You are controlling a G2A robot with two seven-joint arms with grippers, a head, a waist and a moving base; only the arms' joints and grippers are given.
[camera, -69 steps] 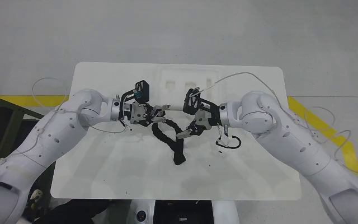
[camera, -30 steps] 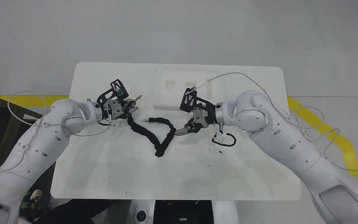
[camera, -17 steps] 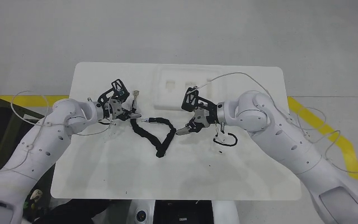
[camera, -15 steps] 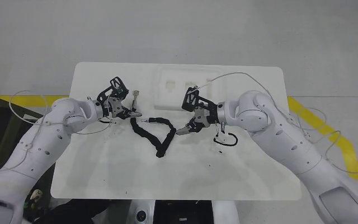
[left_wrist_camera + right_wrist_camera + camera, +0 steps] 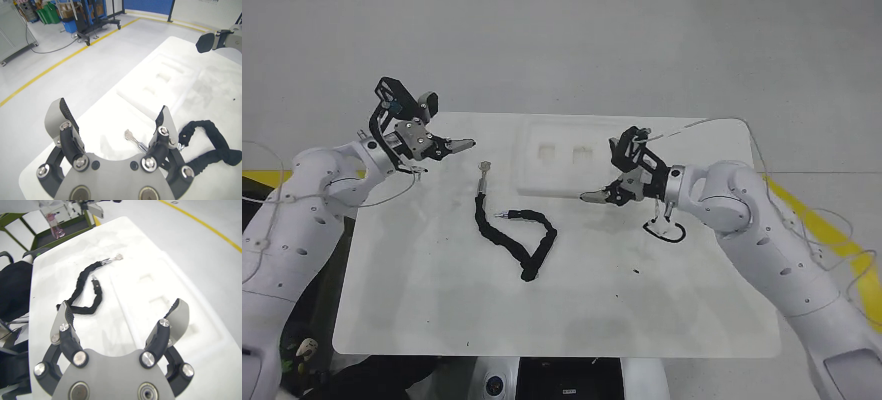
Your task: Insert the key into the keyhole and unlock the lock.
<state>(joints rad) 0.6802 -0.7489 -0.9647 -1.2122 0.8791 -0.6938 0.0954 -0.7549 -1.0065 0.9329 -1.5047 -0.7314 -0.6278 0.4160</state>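
A black fabric-covered chain lock (image 5: 514,236) lies in a loose curve mid-table, its two ends apart. The silver key (image 5: 483,168) sticks out of the lock end nearest the table's back left; the silver pin end (image 5: 504,213) lies free beside it. My left gripper (image 5: 460,146) hangs open over the back-left corner, apart from the key (image 5: 129,135) seen between its fingers (image 5: 65,113). To the right of the chain, my right gripper (image 5: 590,197) stands open by the foam tray's front edge, holding nothing. The right wrist view shows the chain (image 5: 83,275), the key (image 5: 119,256) and that gripper (image 5: 122,308).
A white foam tray (image 5: 542,185) with shallow recesses sits at the table's back centre. A small black cable loop (image 5: 667,232) hangs by the right wrist. Bare white table (image 5: 442,300) lies in front of the chain.
Both grippers have let go of the chain lock and drawn away, the left up toward the back-left corner, the right toward the right. The lock's ends have come apart and the chain lies still.
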